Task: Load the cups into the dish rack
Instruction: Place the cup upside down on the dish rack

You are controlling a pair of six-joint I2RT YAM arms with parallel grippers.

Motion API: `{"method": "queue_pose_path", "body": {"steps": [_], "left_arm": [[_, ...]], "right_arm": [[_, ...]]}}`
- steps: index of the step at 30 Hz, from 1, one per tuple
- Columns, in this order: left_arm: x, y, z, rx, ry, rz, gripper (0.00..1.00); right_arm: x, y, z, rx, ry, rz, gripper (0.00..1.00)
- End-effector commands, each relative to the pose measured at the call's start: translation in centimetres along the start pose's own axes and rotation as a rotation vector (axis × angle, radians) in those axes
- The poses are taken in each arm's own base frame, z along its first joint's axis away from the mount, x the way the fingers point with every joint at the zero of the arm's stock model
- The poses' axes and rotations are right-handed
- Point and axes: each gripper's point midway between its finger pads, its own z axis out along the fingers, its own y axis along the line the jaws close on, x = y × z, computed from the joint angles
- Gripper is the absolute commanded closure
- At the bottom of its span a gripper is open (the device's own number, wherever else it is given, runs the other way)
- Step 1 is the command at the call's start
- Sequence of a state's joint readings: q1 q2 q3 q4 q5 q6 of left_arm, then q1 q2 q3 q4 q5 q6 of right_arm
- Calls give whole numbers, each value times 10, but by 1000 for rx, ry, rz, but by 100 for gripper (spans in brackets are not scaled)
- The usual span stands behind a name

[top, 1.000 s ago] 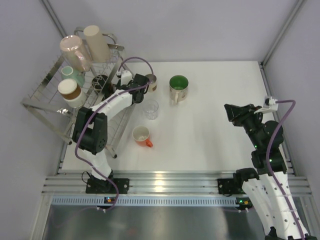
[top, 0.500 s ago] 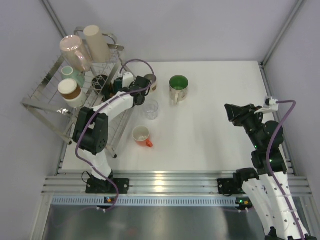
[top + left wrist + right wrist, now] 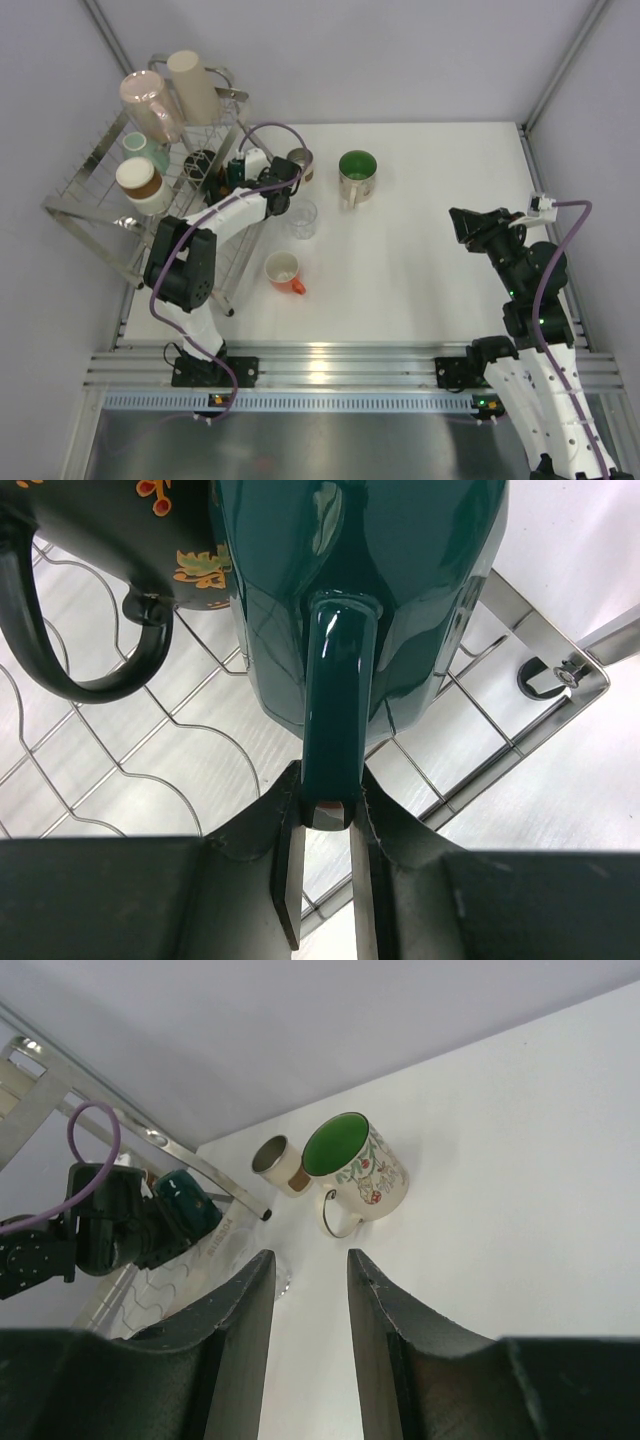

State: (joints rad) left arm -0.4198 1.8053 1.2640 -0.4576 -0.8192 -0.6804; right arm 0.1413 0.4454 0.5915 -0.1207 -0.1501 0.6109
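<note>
- Left wrist view: the left gripper [image 3: 325,820] pinches the handle of the dark teal mug [image 3: 350,570], with its fingers nearly closed.
- That mug hangs over the wires on the right side of the dish rack [image 3: 545,625], just beside a black mug [image 3: 100,520].
- It is best to go down slowly, miss the black mug, and let go only when the mug sits steady.
- The right gripper [image 3: 310,1260] is partly open and holds nothing, well apart on the right.

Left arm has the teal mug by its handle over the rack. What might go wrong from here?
The jaws pinch only the dark teal mug by its handle, so the mug may swing or slip. The black floral mug sits close beside it; lowering may knock them together. It hangs near the dish rack edge and might tip out.
</note>
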Motion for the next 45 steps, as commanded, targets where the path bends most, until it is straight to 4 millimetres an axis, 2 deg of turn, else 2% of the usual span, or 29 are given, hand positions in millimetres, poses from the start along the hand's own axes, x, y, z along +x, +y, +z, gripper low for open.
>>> {"method": "queue_pose_path", "body": {"steps": [1,25,32,40,45], "left_arm": [[30,29,7,-73,88,45,81],[66,32,18,-94,159,66,75],[65,30,18,-88,161,67,73],[65,27,17,-76,169,62,65],[56,25,13,-62,156,50,61]], "right_arm": [[-23,19,-4,-49,-57,-14,64],[-24,21,-8,-51,-60,-10,64],[-22,19,-6,-46,-58,-9,64],[-22,20,-7,-50,-58,-8,64],[-23,20,-8,-50,-60,-8,64]]}}
